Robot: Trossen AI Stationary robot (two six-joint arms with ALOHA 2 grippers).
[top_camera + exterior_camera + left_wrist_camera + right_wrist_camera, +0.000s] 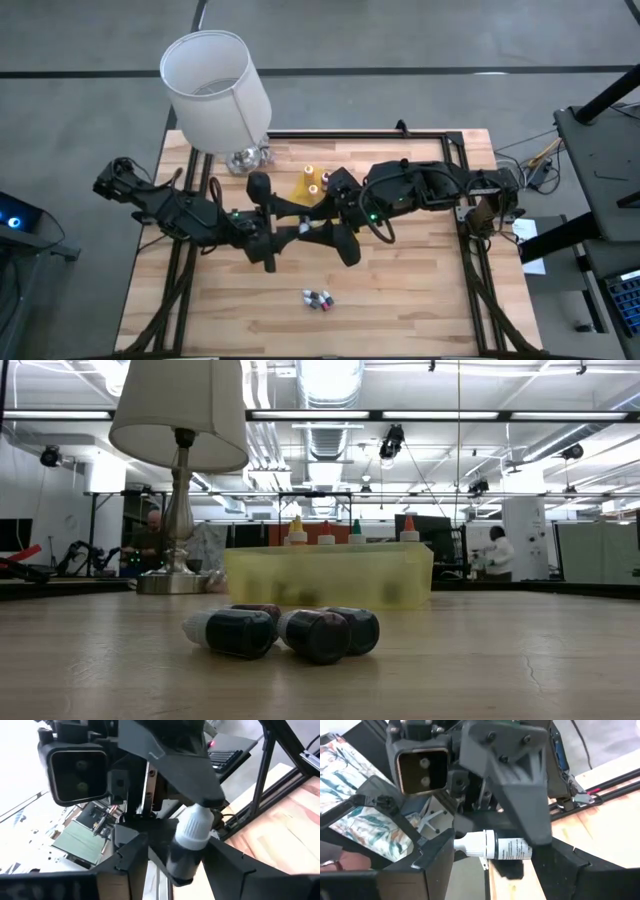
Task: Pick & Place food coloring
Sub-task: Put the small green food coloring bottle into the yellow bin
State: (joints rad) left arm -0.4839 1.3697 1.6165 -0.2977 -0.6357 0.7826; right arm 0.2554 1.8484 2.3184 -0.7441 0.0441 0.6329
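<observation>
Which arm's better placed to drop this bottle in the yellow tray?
Right, probably. The right pincer holds the bottle end to end, and that arm lies right beside the tray. The left pincer only meets it mid-table.

- A small bottle (189,840), dark-bodied with a white cap, sits between the left tool's (172,862) two dark fingers (125,855).
- The right tool (170,755) faces it from just beyond, one broad grey finger (185,765) reaching down to the white cap.
- A wrist camera (77,770) shows on that arm, beside its fingers.
- Pale wooden desk (285,830) lies beyond on one side, crossed by black frame rails (262,780).
</observation>
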